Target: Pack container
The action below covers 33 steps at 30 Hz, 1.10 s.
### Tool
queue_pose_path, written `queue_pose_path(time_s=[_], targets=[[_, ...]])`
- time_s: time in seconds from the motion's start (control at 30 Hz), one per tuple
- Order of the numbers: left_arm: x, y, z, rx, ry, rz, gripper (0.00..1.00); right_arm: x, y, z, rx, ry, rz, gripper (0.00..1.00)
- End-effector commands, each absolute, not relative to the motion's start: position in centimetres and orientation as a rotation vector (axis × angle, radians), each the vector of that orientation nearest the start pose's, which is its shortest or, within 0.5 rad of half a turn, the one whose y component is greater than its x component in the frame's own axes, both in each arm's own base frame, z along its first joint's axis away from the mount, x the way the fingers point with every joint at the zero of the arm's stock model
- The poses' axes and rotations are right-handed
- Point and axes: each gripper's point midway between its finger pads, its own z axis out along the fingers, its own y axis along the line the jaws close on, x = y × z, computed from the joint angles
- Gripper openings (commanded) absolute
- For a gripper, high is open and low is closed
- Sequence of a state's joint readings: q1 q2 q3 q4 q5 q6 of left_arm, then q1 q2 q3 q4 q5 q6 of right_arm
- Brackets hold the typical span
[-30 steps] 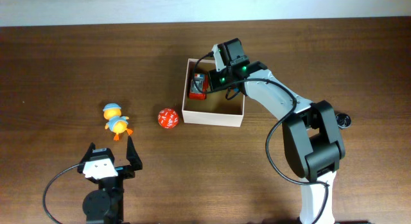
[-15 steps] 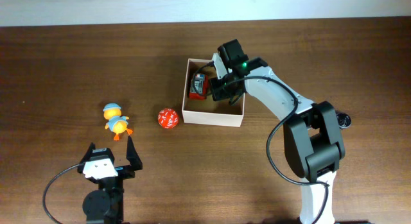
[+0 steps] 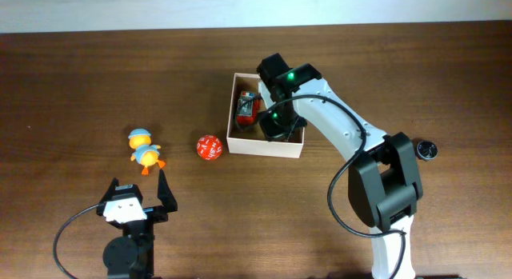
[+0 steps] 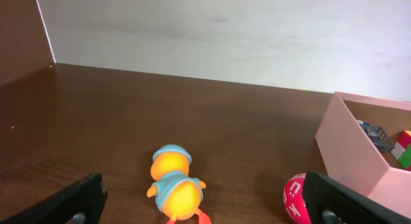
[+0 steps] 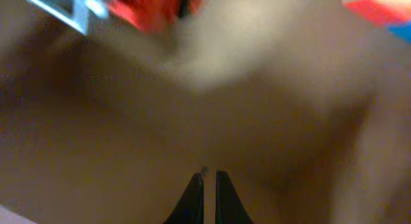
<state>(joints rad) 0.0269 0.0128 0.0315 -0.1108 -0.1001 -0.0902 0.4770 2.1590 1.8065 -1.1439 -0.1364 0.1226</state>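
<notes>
The container point(image 3: 264, 145) sits mid-tabletop toward the far edge, red toy point(image 3: 246, 109) against its left wall. My right gripper point(image 3: 276, 124) is down inside it, jaws closed, empty; left gripper point(image 3: 138, 181) wide open by the front edge. Partly packed, I judge: ball point(image 3: 209, 147) and duck point(image 3: 144, 149) lie outside, leftward.

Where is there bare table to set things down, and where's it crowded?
Bare table lies left of the duck and on the near side of the box. Crowded: inside the box, where the red toy and right tool sit.
</notes>
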Motion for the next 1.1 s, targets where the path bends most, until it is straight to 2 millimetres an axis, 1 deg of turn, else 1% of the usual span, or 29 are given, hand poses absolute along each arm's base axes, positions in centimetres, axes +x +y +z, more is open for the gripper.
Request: queue_pose_path(time_s=[0.0,0.1,0.17,0.37,0.47,0.63,0.83,0.87,0.9,0.97,1.07], targets=[[24.4,2.2,15.8,-0.151,1.654,0.036,0.99,38.1,20.5,7.5,-0.561,3.022,0.098,0.04],[24.4,2.2,15.8,-0.151,1.654,0.037,0.99,37.9,19.7,7.4,-0.554,3.032,0.029,0.04],[24.4,2.2,15.8,-0.151,1.654,0.036,0.99,38.0,18.8,7.4,-0.553,3.031,-0.046,0.04],[24.4,2.2,15.8,-0.151,1.654,0.036,0.99,38.6,16.7,7.6,-0.556,3.005,-0.231,0.04],[24.4,2.2,15.8,-0.151,1.654,0.036,0.99,38.8,16.2,7.7,-0.590,2.990,-0.279,0.04],[24.4,2.2,15.8,-0.151,1.654,0.036,0.99,39.1,16.3,7.7,-0.668,2.965,-0.278,0.04],[24.4,2.2,15.8,-0.151,1.654,0.037,0.99,39.4,16.6,7.8,-0.690,2.948,-0.266,0.04],[24.4,2.2,15.8,-0.151,1.654,0.036,0.99,39.5,16.7,7.8,-0.688,2.943,-0.257,0.05],[24.4,2.2,15.8,-0.151,1.654,0.036,0.99,39.7,17.0,8.0,-0.686,2.938,-0.239,0.08],[24.4,2.2,15.8,-0.151,1.654,0.036,0.99,40.1,18.0,8.8,-0.692,2.918,-0.164,0.10],[24.4,2.2,15.8,-0.151,1.654,0.036,0.99,41.2,19.5,11.2,-0.679,2.866,-0.065,0.11]])
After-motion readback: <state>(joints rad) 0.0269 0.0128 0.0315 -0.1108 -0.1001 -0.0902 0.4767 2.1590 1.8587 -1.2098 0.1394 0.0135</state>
